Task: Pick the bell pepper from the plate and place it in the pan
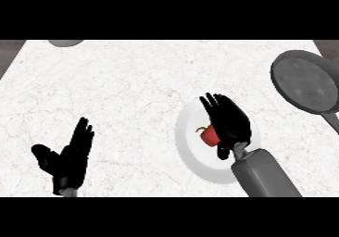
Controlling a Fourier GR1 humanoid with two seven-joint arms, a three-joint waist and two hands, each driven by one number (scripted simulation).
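The right hand (pixel 227 121) is hovering over the white plate (pixel 191 152), fingers straight and open beside the red bell pepper (pixel 210 135) lying there. It should be curling round the pepper squarely before lifting toward the pan (pixel 305 81). The left hand (pixel 66 157) is resting open.

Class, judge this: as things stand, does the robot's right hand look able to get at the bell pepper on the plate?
Probably yes. The right hand is already over the plate, right beside the bell pepper, with nothing between them.
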